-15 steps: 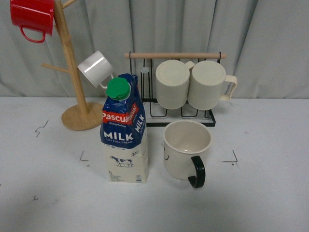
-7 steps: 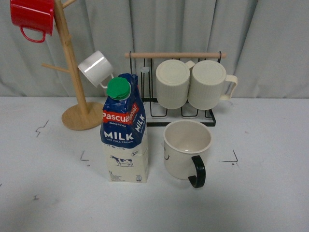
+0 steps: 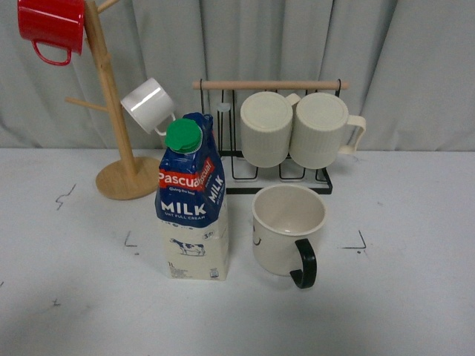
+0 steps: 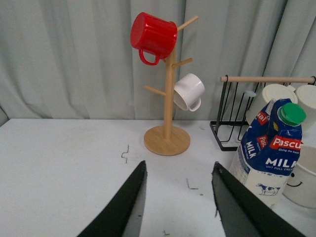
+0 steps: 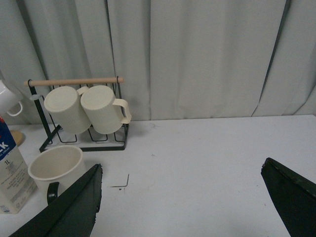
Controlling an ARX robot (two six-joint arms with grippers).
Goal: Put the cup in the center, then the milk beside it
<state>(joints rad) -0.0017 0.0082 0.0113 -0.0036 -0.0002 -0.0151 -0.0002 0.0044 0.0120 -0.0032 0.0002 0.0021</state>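
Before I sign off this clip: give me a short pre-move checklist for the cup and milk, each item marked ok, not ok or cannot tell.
1. Cup upright on the table, between the corner marks: ok.
2. Milk upright beside the cup, green cap on: ok.
3. Gap between milk and cup, not touching: ok in the front view.
4. Left gripper open and holding nothing: ok.
5. Right gripper open and holding nothing: ok.
6. Both arms clear of the two items; neither shows in the front view: ok.
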